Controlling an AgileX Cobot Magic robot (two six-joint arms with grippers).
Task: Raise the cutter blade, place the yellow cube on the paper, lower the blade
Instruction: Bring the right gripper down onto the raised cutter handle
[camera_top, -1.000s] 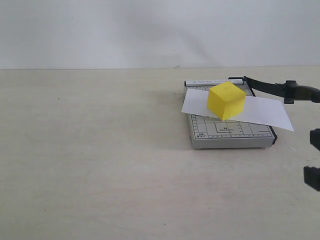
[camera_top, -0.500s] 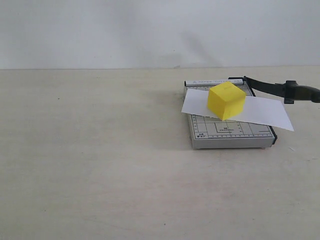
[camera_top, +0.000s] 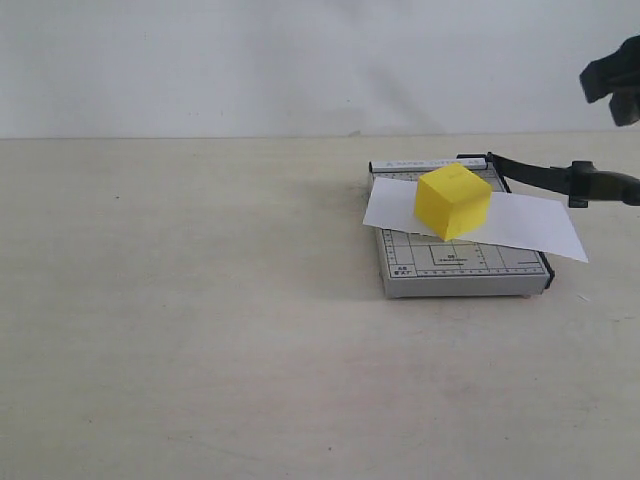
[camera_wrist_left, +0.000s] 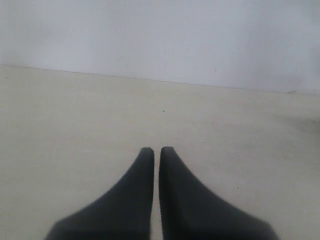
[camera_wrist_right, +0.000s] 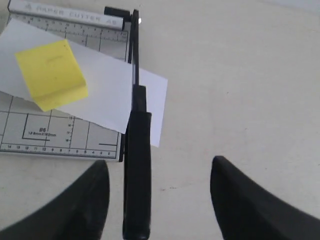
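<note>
The yellow cube (camera_top: 453, 200) rests on the white paper (camera_top: 530, 225), which lies across the grey gridded cutter board (camera_top: 460, 268). The cutter blade (camera_top: 545, 175) slants up from its hinge, its thick handle (camera_top: 603, 184) in the air right of the board. In the right wrist view the cube (camera_wrist_right: 51, 75), paper (camera_wrist_right: 110, 92) and board (camera_wrist_right: 55, 135) lie ahead. My right gripper (camera_wrist_right: 160, 161) is open above the handle (camera_wrist_right: 137, 170), which runs near one finger without touching it. My left gripper (camera_wrist_left: 154, 149) is shut on nothing over bare table.
A dark part of my right arm (camera_top: 615, 78) shows at the exterior view's upper right edge. The beige table (camera_top: 200, 300) stretches left and in front of the cutter, with a pale wall (camera_top: 250, 60) behind it.
Dark gripper parts at the exterior view's lower right edge a second ago left the picture; now part of the right arm shows at the upper right. Cube, paper and blade have not moved.
</note>
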